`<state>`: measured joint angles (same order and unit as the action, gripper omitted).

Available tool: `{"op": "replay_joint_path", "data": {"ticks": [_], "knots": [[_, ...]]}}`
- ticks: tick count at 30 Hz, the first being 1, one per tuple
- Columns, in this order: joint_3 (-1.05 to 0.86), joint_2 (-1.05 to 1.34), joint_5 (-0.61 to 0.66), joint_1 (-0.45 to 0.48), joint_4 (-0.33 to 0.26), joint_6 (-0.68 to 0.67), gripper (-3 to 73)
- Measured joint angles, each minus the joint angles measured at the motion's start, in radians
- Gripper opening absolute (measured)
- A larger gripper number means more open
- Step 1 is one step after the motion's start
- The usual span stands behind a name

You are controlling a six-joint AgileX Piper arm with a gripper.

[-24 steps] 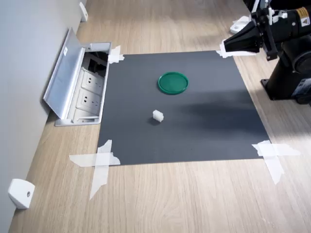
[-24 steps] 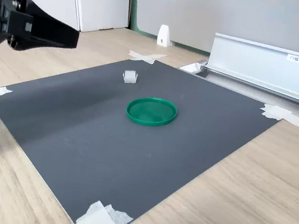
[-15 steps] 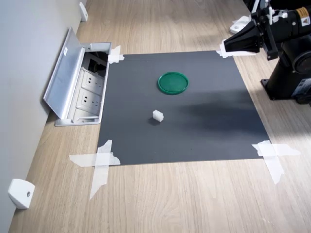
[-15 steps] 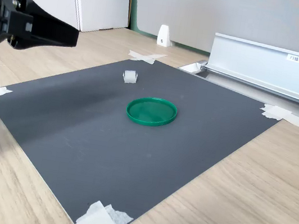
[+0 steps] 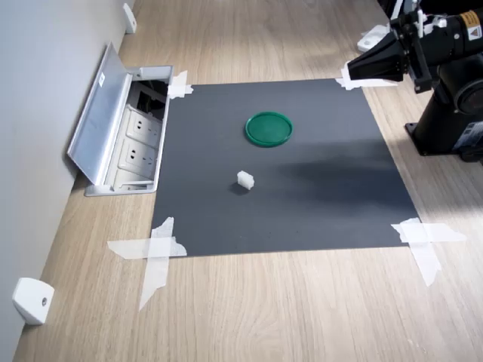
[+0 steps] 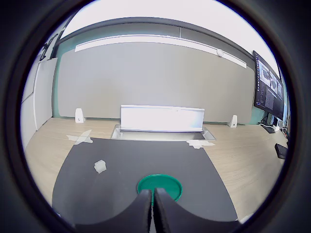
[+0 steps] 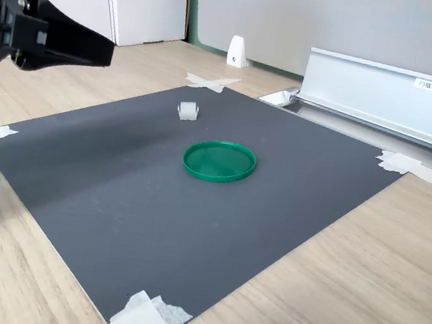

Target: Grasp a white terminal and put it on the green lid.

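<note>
White terminal lies free on the dark grey mat, towards the first exterior view's near left of the green lid and apart from it; in the second exterior view the terminal sits beyond the lid, to its left. Nothing else rests on the mat between the two.

The gripper hangs above the mat's far right corner in the first exterior view, well apart from both pieces. In the wrist view its black fingers are pressed together with only a thin seam between them and nothing clamped there, and the lid shows just past their tips.

White tape strips pin the mat's corners to a light wood-grain tabletop. At the first exterior view's left an open metal socket box with its lid raised is sunk into the table beside a grey wall. A small white wedge-shaped piece sits at the near left by that wall. In the wrist view a dark monitor stands off the table's edge.

The terminal is too small to tell its long axis or facing. The green lid lies flat, rim upward.
</note>
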<state>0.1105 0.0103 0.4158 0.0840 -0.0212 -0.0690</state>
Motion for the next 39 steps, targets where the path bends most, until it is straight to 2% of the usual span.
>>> {"op": "replay_joint_path", "data": {"ticks": [39], "knots": [[0.0,0.0,0.012,0.0,0.001,0.0,-0.8]]}}
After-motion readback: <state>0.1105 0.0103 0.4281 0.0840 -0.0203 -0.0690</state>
